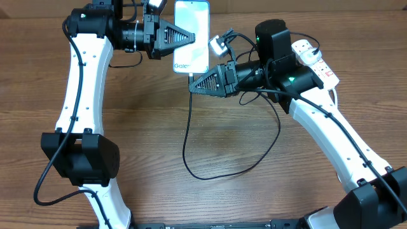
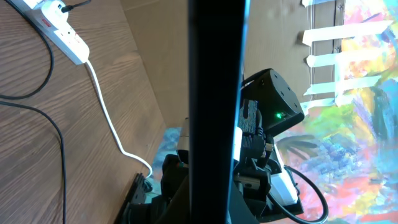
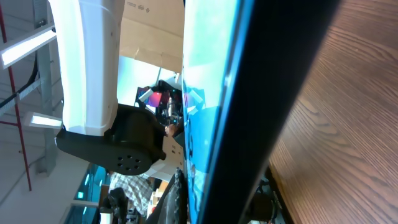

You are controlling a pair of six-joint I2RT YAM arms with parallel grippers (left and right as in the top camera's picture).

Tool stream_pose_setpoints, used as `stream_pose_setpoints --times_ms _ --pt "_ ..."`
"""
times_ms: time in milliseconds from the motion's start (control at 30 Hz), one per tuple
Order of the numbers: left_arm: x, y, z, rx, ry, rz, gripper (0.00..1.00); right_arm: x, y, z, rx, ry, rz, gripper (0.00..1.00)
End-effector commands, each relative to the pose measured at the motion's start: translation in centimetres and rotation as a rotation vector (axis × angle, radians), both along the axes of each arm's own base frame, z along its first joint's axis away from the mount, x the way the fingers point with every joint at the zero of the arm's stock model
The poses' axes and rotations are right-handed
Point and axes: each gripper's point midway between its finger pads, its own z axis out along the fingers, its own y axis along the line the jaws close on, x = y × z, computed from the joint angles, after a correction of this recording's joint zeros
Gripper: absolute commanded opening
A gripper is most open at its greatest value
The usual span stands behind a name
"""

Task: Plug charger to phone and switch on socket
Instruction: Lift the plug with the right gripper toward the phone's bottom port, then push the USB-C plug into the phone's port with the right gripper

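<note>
Left gripper (image 1: pixel 191 37) is clamped on the phone (image 1: pixel 194 25) at the worktop's (image 1: pixel 222 146) far side. Right gripper (image 1: pixel 193 86) is closed, holding the charger (image 1: pixel 186 130) cable's plug end, with the socket (image 1: pixel 317 60) behind.

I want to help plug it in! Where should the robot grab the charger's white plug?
Probably the white plug by its blocky body, pinched across its sides from straight above. It is up in the air beside the phone, with the right arm close by, so sideways looks crowded.
</note>
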Motion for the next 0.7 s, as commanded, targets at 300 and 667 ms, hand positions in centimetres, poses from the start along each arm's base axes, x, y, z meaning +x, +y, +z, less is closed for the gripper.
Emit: stream_pose_setpoints --times_ms 300,667 --pt "-0.38 -0.64 0.27 -0.026 0.014 -0.026 0.04 -0.10 0.14 0.95 0.010 -0.026 0.001 0.04" --pt "-0.40 -0.64 0.25 -0.025 0.018 -0.026 0.04 0.18 0.07 0.23 -0.021 0.002 -0.027 0.04"
